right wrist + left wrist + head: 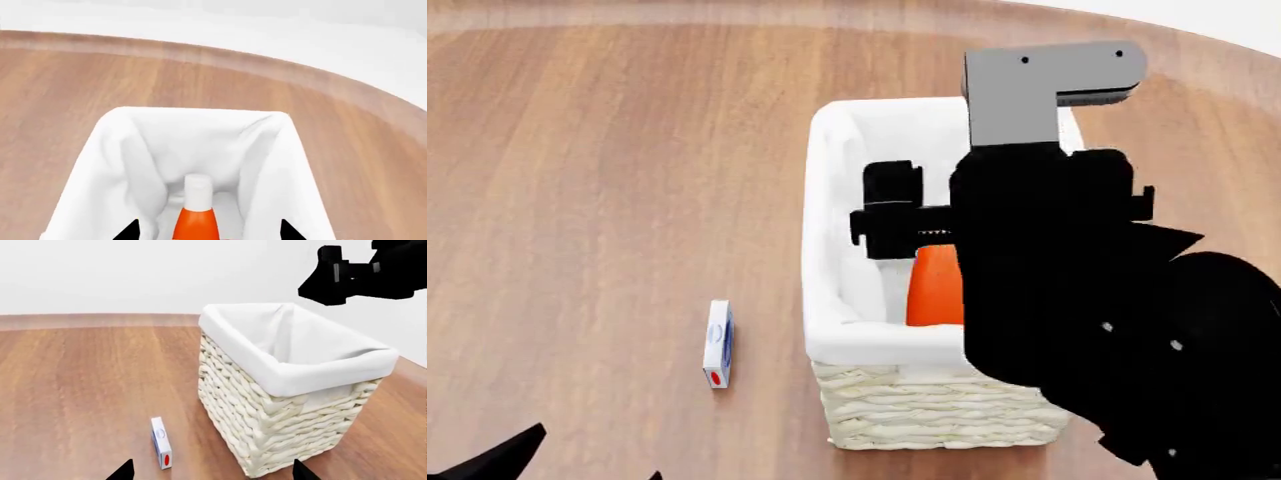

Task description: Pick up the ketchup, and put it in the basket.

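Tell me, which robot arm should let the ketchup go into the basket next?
Neither one; it has already been let go. The right gripper hangs right over the basket, with the ketchup below its open fingertips, already down inside the white liner. The left gripper waits low beside the basket, near a small box.

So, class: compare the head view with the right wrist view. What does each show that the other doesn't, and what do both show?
Head view only: the small white box lying on the table beside the basket, and the basket's woven wall. Right wrist view only: the ketchup's white cap. Both: the ketchup inside the basket, below the right end effector.
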Robot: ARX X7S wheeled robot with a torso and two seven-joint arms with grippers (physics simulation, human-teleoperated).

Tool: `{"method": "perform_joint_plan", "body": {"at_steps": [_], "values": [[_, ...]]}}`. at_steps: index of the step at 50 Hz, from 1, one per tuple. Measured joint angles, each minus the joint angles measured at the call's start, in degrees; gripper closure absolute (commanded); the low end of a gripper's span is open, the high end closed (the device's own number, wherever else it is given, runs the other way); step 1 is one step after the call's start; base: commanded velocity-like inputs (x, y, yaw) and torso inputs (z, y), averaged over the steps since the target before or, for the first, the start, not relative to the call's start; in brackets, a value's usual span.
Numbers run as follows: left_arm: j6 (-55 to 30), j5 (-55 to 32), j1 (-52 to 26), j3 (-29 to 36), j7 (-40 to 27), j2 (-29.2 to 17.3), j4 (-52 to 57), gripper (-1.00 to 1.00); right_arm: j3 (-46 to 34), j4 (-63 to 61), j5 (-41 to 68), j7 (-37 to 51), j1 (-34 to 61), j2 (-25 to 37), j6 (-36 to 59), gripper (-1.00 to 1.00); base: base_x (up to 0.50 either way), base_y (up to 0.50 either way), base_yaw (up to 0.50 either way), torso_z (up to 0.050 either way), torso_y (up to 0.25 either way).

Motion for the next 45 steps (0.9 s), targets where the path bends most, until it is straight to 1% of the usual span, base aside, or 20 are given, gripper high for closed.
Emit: {"method": "perform_joint_plan", "body": {"at_steps": [8,16,28,45], "values": [[-0.2,-0.2,-0.1,0.1,-0.2,-0.1,0.4,-1.0,-1.1,-14.0,-8.0,0.9,-9.1,5.4,-8.8,-1.0,0.0,0.0,0.0,0.0,0.0],[0.2,0.1,0.1,0.2,-0.1,-0.1,0.2,-1.0,-2.1,-21.8,-14.0,1.3,-16.3,8.7,-15.5,-1.0,0.0,0.0,0.0,0.0,0.0],[0.5,0.2,0.3,0.3,-0.2,-0.1,0.2,-1.0,-4.2,-27.5,-21.6,0.9,-24.6,11.4,-23.7,-1.0,0.0,0.0,0.0,0.0,0.0],[0.6,0.2,0.3,0.3,-0.3,-0.2,0.4,-1.0,-7.5,-30.3,-32.6,1.3,-35.0,13.6,-34.9,-1.0,0.0,0.0,0.0,0.0,0.0]]}}
